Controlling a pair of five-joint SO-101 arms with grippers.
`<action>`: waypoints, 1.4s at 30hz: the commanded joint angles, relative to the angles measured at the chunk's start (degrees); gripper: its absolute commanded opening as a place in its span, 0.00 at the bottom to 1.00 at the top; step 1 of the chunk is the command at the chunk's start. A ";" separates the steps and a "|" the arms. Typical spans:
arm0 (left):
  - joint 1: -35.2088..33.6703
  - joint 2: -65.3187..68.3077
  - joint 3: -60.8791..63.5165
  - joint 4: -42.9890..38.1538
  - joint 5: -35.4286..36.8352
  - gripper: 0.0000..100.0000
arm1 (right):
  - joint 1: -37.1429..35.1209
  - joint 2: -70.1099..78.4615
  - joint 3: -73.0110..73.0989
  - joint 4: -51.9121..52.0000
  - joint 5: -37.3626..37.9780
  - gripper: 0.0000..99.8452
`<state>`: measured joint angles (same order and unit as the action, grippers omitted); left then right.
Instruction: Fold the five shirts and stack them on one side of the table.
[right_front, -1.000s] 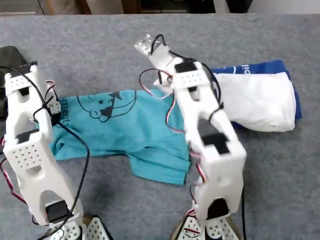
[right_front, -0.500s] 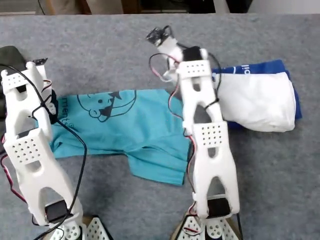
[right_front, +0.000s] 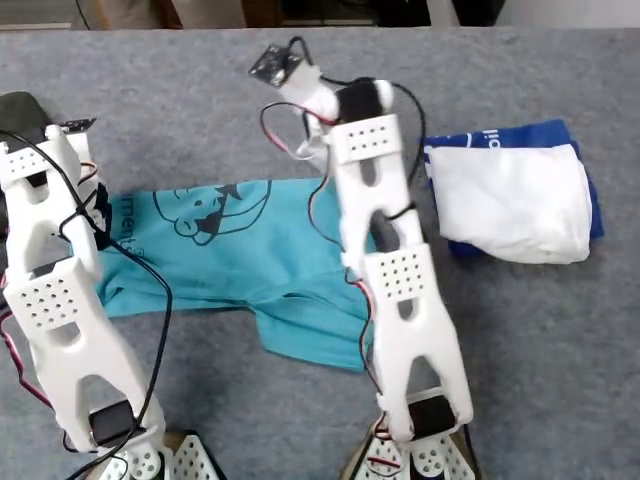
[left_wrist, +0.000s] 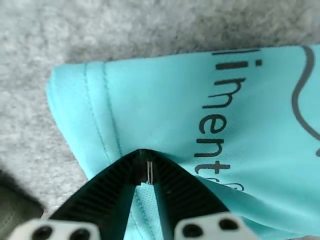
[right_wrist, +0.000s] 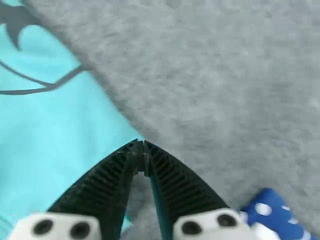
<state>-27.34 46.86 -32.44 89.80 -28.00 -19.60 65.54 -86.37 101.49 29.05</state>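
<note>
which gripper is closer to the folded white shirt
Right. The right gripper is at the teal shirt's end nearest the folded white shirt; the left gripper is at the teal shirt's opposite end, farther off.

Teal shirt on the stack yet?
No: the teal shirt lies spread on the table, beside the folded white shirt that rests on the blue shirt.
</note>
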 joint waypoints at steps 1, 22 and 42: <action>-1.85 0.22 0.79 -1.67 0.62 0.02 | -2.15 -3.82 3.91 0.97 -2.29 0.00; -1.76 -4.88 -5.98 7.74 -2.20 0.02 | 4.97 -1.36 -7.16 0.97 -4.92 0.00; 2.11 -33.80 46.95 -12.22 -1.58 0.02 | 0.13 -39.96 63.60 -12.22 -3.08 0.00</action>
<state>-25.76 16.18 6.68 83.47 -29.58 -19.16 29.23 -32.04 94.64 25.36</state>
